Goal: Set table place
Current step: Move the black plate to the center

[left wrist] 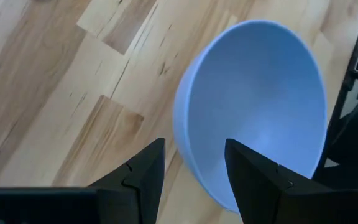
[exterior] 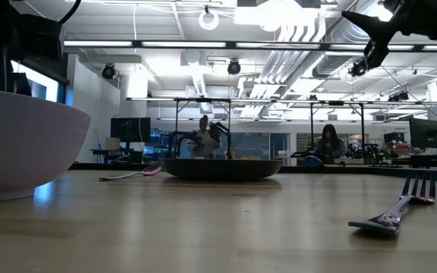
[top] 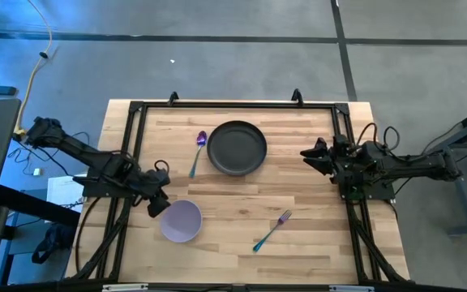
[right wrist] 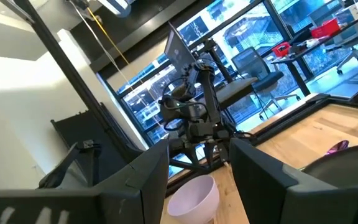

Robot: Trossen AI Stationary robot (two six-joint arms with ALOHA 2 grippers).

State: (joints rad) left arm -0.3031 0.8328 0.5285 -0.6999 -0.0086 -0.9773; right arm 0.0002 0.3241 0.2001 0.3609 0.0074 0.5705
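Observation:
A dark grey plate [top: 237, 148] rests on the wooden table [top: 314, 243] at the far middle. Left of it lies the purple-headed spoon [top: 199, 150]. The teal-handled fork [top: 272, 230] lies at the near right. The lavender bowl [top: 180, 221] stands upright at the near left. My left gripper [top: 160, 206] hovers open at the bowl's left rim [left wrist: 182, 124], above it and touching nothing. My right gripper [top: 308, 154] is open, raised at the table's right edge and holding nothing.
A black frame [top: 133, 146] runs along the table's edges, with the arm bases at left and right. Bare wood lies between bowl, plate and fork. People sit at desks far behind the table in the low view.

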